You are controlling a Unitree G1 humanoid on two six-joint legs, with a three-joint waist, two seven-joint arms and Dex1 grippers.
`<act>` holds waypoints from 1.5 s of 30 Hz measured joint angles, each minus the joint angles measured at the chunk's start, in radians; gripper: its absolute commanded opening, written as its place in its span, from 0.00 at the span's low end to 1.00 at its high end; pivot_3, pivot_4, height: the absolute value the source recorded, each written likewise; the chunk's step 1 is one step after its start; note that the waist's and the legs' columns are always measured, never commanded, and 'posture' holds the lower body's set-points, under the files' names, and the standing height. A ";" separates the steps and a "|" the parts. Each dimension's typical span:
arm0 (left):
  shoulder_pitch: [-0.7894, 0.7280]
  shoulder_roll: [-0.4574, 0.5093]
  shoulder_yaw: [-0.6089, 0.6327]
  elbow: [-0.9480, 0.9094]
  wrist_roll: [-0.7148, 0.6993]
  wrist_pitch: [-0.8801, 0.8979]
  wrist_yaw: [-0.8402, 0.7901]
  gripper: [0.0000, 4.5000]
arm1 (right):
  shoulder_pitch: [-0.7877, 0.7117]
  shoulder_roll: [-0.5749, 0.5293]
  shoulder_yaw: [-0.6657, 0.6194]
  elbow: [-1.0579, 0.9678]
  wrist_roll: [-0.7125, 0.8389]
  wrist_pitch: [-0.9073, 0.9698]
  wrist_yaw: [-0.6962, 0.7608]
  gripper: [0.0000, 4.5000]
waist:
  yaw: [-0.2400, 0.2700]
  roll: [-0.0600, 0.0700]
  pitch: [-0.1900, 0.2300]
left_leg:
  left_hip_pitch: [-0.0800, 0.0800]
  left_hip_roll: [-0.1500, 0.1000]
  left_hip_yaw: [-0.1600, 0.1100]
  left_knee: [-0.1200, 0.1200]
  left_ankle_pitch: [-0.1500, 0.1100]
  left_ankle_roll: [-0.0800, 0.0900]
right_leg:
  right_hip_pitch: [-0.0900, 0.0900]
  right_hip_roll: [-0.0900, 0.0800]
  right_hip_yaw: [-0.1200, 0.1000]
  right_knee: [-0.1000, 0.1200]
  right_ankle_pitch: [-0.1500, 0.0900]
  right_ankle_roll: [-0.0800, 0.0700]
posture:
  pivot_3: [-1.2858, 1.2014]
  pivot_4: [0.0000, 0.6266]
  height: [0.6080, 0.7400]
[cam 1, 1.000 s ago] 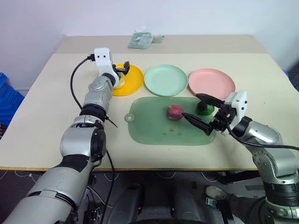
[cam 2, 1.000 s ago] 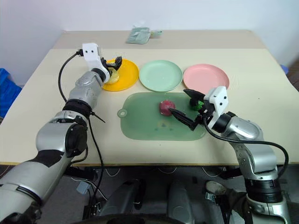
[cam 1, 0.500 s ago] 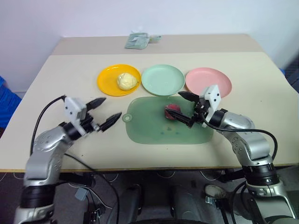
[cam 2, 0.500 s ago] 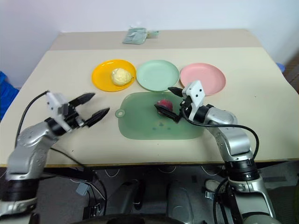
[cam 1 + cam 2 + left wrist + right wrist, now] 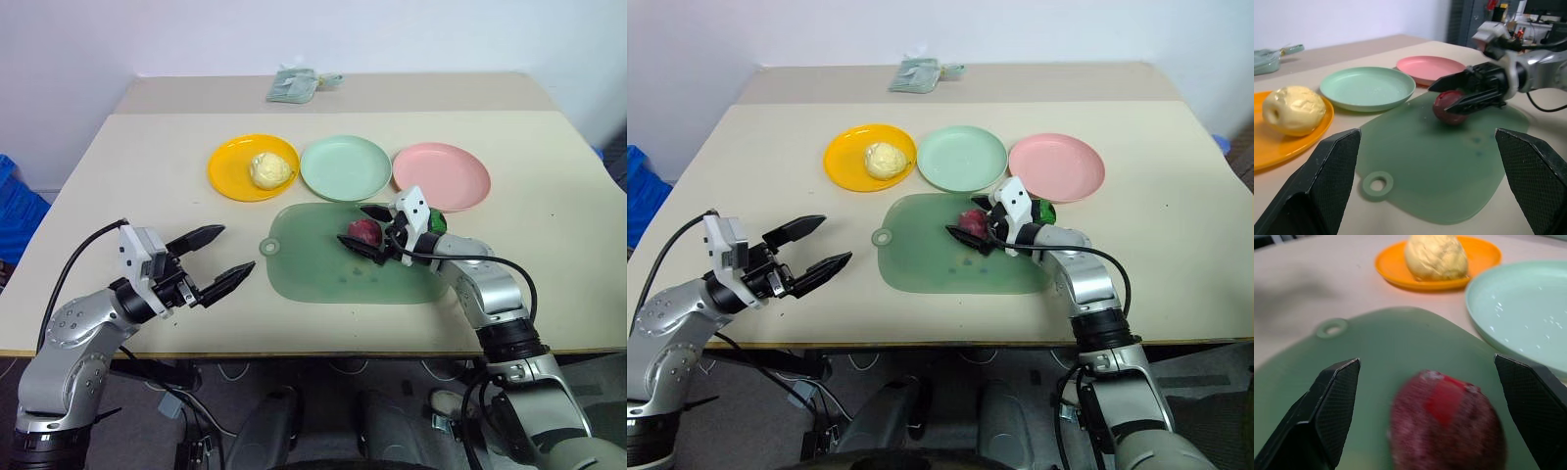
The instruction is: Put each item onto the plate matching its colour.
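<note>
Dark red round item (image 5: 363,233) lies on the translucent green mat (image 5: 323,269), between the spread, open fingers of my right gripper (image 5: 366,231), which straddle it without closing on it. My left gripper (image 5: 217,257) hovers over bare tabletop (image 5: 147,166) near the mat, fingers open and empty. Pale yellow item (image 5: 270,169) sits on the orange-yellow plate (image 5: 230,176); mint green plate (image 5: 345,167) and pink plate (image 5: 441,176) are unoccupied, and the dark green item (image 5: 435,222) lies just behind my right gripper.

My robot has two shiny silver arms with black rings at the joints. Behind the left gripper (image 5: 214,258) sits a small white box, and a black cable loops back from it. The right gripper (image 5: 364,230) has one too. All fingers (image 5: 1327,186) are black, pointed and bumpy like mesh.
</note>
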 measured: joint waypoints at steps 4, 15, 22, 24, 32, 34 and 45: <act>0.007 0.000 0.000 -0.001 0.000 -0.001 0.013 0.99 | -0.003 0.000 0.007 0.020 -0.032 -0.001 0.000 1.00 | 0.000 0.000 0.000 | 0.000 0.000 0.000 0.000 0.000 0.000 | 0.000 0.000 0.000 0.000 0.000 0.000 | 0.52 0.24 1.00; 0.010 -0.017 -0.004 -0.002 0.002 -0.005 0.025 1.00 | -0.003 0.004 0.006 0.008 -0.038 0.031 0.007 0.50 | 0.001 0.000 0.000 | 0.000 0.000 0.000 0.000 0.000 0.000 | 0.000 0.000 0.000 0.000 0.000 0.000 | 0.52 0.24 1.00; -0.010 -0.026 -0.007 0.002 0.007 -0.006 0.028 1.00 | -0.074 -0.001 -0.051 -0.092 0.048 0.165 0.009 0.50 | 0.001 0.001 0.000 | 0.000 0.000 0.000 0.000 -0.001 -0.001 | 0.000 0.000 0.000 0.000 0.000 0.000 | 0.52 0.24 1.00; -0.017 -0.031 -0.014 0.004 0.008 -0.007 0.030 1.00 | -0.170 -0.001 -0.086 -0.089 0.074 0.192 -0.007 0.50 | -0.001 0.001 0.001 | 0.000 0.000 0.000 0.000 -0.001 -0.002 | 0.000 0.000 0.000 0.000 0.000 0.000 | 0.52 0.24 1.00; -0.048 -0.074 -0.043 0.019 0.024 -0.019 0.041 1.00 | -0.585 -0.062 -0.155 0.514 -0.047 -0.126 -0.072 0.50 | 0.001 0.000 0.000 | 0.000 0.000 0.001 -0.001 0.000 0.000 | 0.001 0.000 -0.001 -0.002 0.000 0.000 | 0.52 0.24 1.00; -0.049 -0.085 -0.044 0.019 0.027 -0.027 0.056 1.00 | -0.628 -0.065 -0.154 0.760 -0.106 -0.244 -0.116 0.50 | -0.001 0.000 0.000 | 0.000 0.000 0.001 -0.002 0.001 -0.001 | 0.003 0.000 -0.001 -0.002 0.000 -0.001 | 0.52 0.24 1.00; 0.035 -0.035 -0.018 -0.095 -0.039 -0.002 0.043 1.00 | -0.661 -0.030 -0.172 1.136 -0.237 -0.409 -0.291 0.50 | -0.052 0.002 0.001 | -0.002 0.002 0.003 -0.008 0.005 -0.008 | -0.002 0.001 0.002 0.000 -0.001 -0.002 | 0.52 0.24 1.00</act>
